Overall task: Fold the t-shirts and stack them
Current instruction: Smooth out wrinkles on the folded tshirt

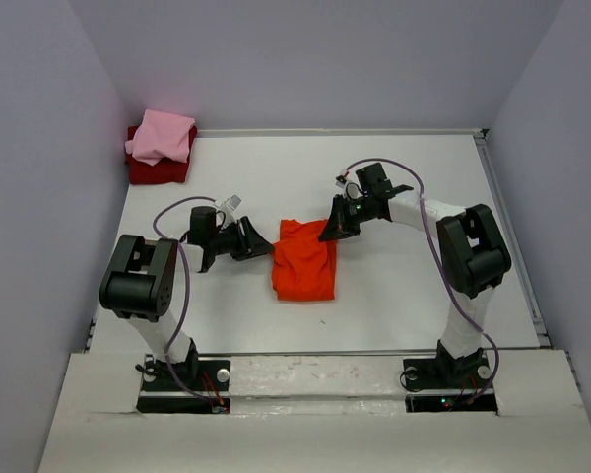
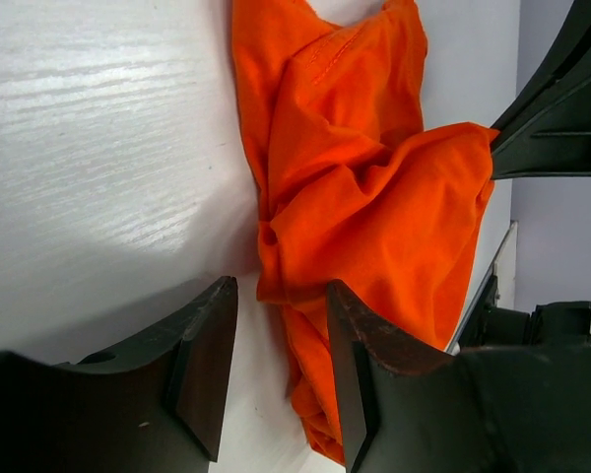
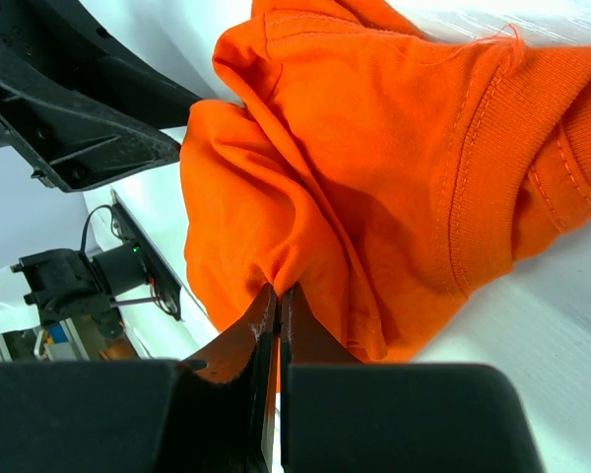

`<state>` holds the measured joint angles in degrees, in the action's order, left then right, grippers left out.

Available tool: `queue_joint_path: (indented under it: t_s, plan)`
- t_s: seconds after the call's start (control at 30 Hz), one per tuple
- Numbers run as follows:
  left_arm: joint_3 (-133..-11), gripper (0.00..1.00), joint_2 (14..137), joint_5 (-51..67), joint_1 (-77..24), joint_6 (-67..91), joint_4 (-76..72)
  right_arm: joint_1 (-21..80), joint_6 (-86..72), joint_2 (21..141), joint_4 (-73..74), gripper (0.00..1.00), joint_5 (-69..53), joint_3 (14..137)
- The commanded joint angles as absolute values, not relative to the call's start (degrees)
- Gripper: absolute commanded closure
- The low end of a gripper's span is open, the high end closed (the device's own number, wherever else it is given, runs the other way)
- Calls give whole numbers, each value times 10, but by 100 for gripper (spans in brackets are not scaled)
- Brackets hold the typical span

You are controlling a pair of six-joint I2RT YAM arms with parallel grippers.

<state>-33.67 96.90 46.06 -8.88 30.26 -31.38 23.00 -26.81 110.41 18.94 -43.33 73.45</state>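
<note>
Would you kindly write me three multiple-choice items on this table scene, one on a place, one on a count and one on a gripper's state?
1. Where does the pink t-shirt lie?
A. On the dark red t-shirt, in the far left corner of the table
B. Beside the right arm's base
C. Between the two arm bases

2. How many t-shirts show in the top view?
A. Two
B. Three
C. Four

3. How is the right gripper?
A. Open, above bare table
B. Shut on a fold of the orange t-shirt
C. Shut on nothing

Answers:
1 A: the pink cloth sits atop the dark red one at that corner.
2 B: only orange, pink and dark red garments are visible.
3 B: its fingers meet with orange cloth pinched between them.
</note>
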Motion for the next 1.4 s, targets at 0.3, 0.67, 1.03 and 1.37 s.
queue_joint_path:
  t_s: [0.3, 0.67, 1.03, 1.37]
  plan:
    - [-371, 51, 998, 501, -115, 328, -379, 236, -270, 1108, 171, 100, -433, 758]
    - [-372, 100, 997, 500, -142, 346, -396, 236, -272, 1108, 171, 100, -430, 759]
    - [-418, 100, 933, 480, -142, 311, -293, 230, -274, 1071, 202, 100, -402, 768]
    - [-527, 100, 939, 470, -142, 266, -199, 220, -277, 1054, 223, 100, -400, 801]
